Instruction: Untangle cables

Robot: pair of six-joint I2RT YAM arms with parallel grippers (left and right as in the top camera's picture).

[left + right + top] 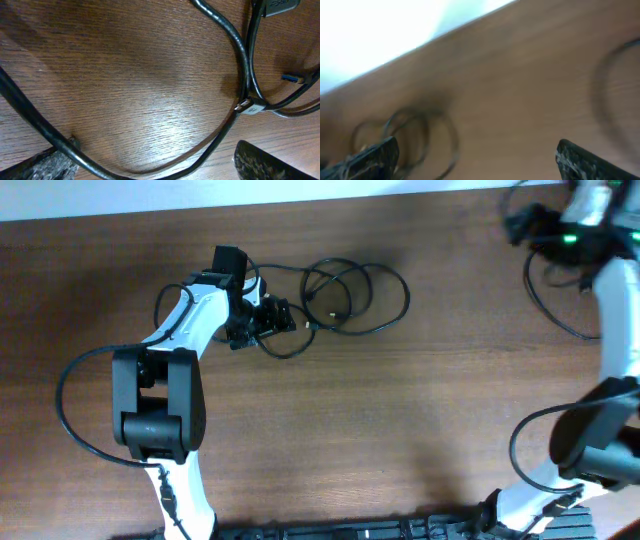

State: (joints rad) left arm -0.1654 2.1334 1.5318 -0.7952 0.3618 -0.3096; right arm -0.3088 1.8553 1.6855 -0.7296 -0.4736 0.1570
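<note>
While the left hand (282, 320) hovers spread low over the cables (345, 298), tangled just ahead of it on the tabletop (400, 420), it seems to be choosing a strand; next, pinch one cleanly.

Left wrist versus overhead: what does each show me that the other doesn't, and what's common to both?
Only the left wrist view shows the plug ends up close: a silver-tipped plug where cords cross and a blue-tipped plug. It also shows a cord lying between the open fingers of the left gripper. Only the overhead view shows the whole tangle of cables, both arms, and the right gripper well off to one side. Both show the cables and the wooden table.
</note>
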